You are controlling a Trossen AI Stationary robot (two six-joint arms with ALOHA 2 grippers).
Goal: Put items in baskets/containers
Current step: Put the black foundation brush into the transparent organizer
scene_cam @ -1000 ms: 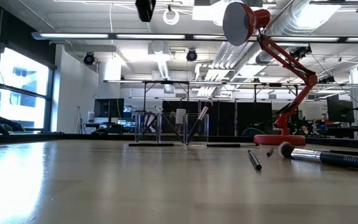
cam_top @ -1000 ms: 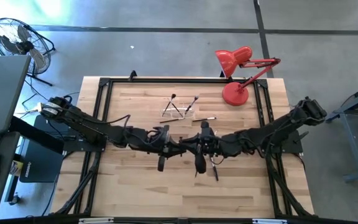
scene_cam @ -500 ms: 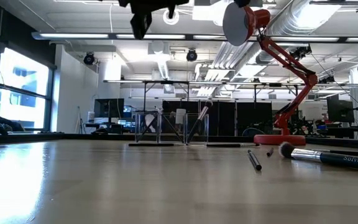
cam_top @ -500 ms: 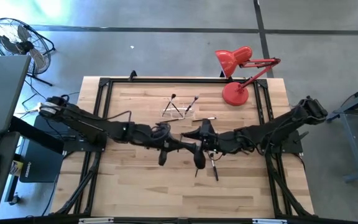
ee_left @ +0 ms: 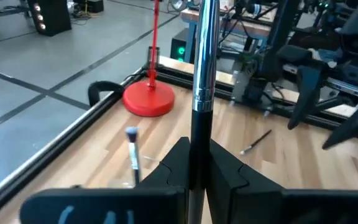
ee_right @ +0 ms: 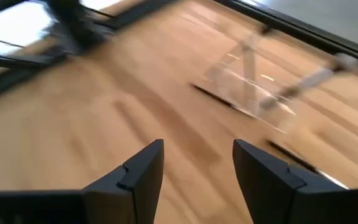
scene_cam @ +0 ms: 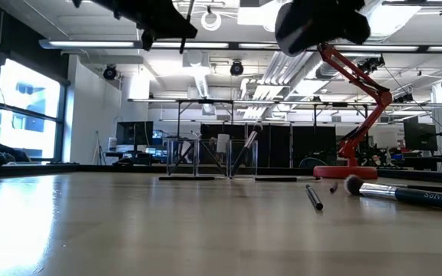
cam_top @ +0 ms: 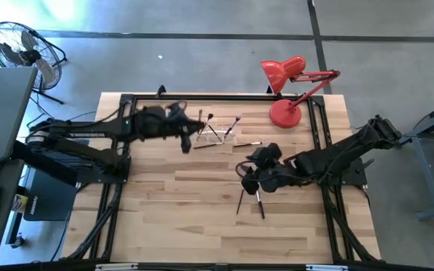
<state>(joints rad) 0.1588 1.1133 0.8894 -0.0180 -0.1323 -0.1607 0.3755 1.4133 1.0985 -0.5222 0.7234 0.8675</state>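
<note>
A clear holder (cam_top: pixel 215 132) stands on the table near the far edge, with two brushes leaning in it (cam_top: pixel 235 122). My left gripper (cam_top: pixel 186 136) hovers just left of the holder, high in the low view (scene_cam: pixel 163 27), and is shut on a dark-handled brush with a silvery ferrule (ee_left: pixel 204 62). My right gripper (ee_right: pixel 197 168) stands open over the table's middle (cam_top: pixel 246 175), with nothing between its fingers. Just on the near side of it, two loose brushes (cam_top: pixel 251 200) lie flat. Another brush (cam_top: pixel 249 143) lies to the right of the holder. My left gripper pinches the brush's dark handle (ee_left: pixel 199 127) between its two fingers. The brush stands upright across the fingertips, ferrule end up. The fingers come from the table's left, slanting down. The brush is lifted clear of the table.
A red desk lamp (cam_top: pixel 285 113) has its round base at the far right corner, its arm reaching over the edge. A black frame rail (cam_top: pixel 126 102) borders the table. Two loose brushes (scene_cam: pixel 313 197) (scene_cam: pixel 405 193) show on the right in the low view.
My left gripper has left the table's middle, where both grippers met, and has gone toward the far edge to just left of the holder, carrying the brush. My right gripper has drawn back slightly toward the table's right edge.
</note>
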